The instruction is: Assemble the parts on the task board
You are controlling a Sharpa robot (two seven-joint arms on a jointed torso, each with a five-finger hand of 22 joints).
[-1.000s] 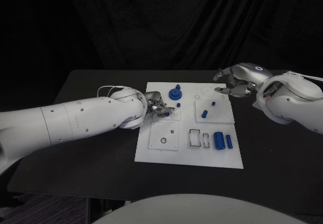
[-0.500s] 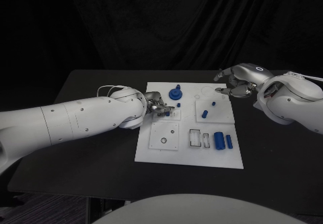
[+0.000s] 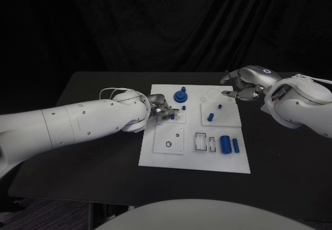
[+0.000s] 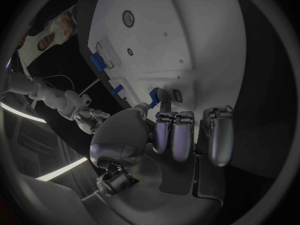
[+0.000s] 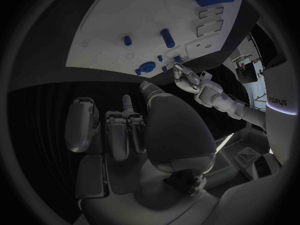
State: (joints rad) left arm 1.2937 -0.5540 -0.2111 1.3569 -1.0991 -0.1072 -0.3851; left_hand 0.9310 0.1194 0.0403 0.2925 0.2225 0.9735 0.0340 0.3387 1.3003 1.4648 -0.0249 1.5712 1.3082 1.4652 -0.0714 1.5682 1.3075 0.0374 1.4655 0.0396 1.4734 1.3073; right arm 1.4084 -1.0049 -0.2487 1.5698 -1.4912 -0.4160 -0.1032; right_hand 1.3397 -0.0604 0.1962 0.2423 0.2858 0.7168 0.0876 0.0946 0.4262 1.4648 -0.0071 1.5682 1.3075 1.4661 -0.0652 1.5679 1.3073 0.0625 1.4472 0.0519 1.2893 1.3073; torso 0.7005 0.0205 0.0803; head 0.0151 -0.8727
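The white task board (image 3: 194, 143) lies in the middle of the black table. My left hand (image 3: 161, 110) hovers over the board's left side and pinches a small blue peg (image 4: 154, 93) between thumb and finger, its tip close to the board (image 4: 156, 35). My right hand (image 3: 242, 88) hangs over the board's far right corner with fingers curled in and nothing in them (image 5: 131, 130). A blue round piece with a post (image 3: 180, 97) stands at the far middle. Two blue cylinders (image 3: 225, 143) lie at the near right.
Short blue pegs (image 3: 210, 116) stand in the right-hand block of the board, and another peg (image 3: 183, 108) stands beside my left hand. Rectangular slots (image 3: 200, 141) and a round hole (image 3: 167, 143) mark the near part. Bare black table (image 3: 90, 158) surrounds the board.
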